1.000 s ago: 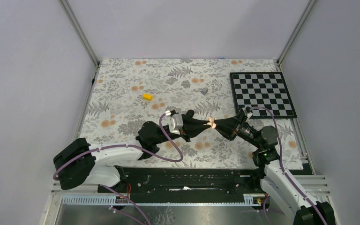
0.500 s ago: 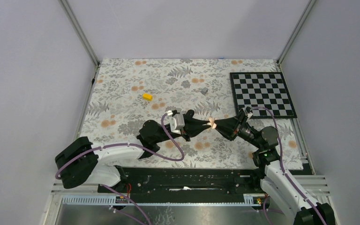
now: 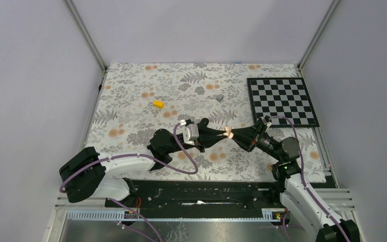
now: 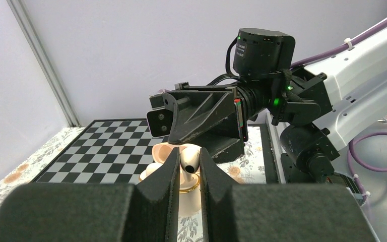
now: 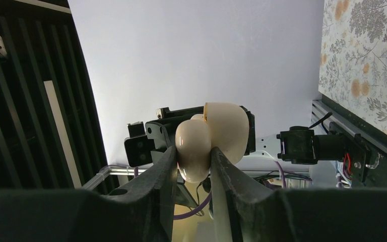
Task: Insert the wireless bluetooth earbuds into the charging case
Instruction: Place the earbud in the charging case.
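Two grippers meet mid-air: our left gripper (image 3: 221,133) has its jaws pinched on one pale earbud (image 4: 188,161) just over the open charging case (image 5: 229,131), which our right gripper (image 5: 194,150) clamps. A slight tilt could catch the bud on the rim and drop it. Farther off, the yellow block (image 3: 158,104), grey block (image 3: 219,97) and chessboard (image 3: 282,101) lie well apart; nothing blocks us.

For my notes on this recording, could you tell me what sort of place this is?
Probably a lab robot cell, not a home: plain walls framed by metal posts, a left arm and right arm bolted beside a floral cloth, and a chessboard mat.
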You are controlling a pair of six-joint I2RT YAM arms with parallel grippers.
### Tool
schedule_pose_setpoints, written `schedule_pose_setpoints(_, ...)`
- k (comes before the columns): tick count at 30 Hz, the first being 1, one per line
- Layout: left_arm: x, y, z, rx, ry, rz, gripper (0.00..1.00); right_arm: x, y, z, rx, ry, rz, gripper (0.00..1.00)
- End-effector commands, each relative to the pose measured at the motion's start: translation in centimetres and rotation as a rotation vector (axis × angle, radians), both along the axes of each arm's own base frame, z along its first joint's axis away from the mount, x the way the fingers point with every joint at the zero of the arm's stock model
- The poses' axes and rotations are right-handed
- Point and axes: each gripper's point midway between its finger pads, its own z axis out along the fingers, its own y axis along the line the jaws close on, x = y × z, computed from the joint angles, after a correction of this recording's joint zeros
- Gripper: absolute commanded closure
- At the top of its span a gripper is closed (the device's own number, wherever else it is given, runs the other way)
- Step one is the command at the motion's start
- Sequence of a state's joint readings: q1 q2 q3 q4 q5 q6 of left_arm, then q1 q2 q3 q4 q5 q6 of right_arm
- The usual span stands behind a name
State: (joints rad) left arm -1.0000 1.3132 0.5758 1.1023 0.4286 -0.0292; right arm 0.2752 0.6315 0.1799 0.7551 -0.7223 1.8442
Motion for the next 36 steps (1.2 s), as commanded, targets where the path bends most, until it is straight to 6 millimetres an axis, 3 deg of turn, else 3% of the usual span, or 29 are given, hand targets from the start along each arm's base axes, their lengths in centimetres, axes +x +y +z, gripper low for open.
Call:
schedule_pose_setpoints(1, -0.7, 0.0, 2.2, -0.04, -0.067, -0.04, 1.0, -0.5, -0.4, 1.9, 0.073, -0.052, -0.011, 1.0)
schedule_pose_setpoints(8, -1.1, 0.0, 1.7, -0.014, -0.064, -0.057, 1.0, -0.5, -0.8, 2.7, 0.118, -0.061, -0.022, 1.0)
schedule_pose_setpoints(14, -1.0, -0.3, 1.1, 0.029, -0.072, -0.066, 0.93, -0.4, -0.6, 3.9, 0.116, -0.09, -0.019, 1.0)
schedule_pose_setpoints(17, -0.7, -0.1, 1.5, 0.011, -0.067, -0.045, 0.79, -0.4, -0.4, 4.0, 0.102, -0.101, -0.006, 1.0)
schedule_pose_setpoints(24, -0.1, 0.3, 2.7, -0.03, -0.024, -0.005, 0.37, -0.2, 0.0, 3.0, 0.025, -0.083, 0.002, 1.0)
schedule_pose_setpoints(36, 0.6, 1.6, 4.1, -0.047, -0.011, 0.061, 0.32, -0.2, 0.3, 2.1, -0.01, -0.077, 0.016, 1.0)
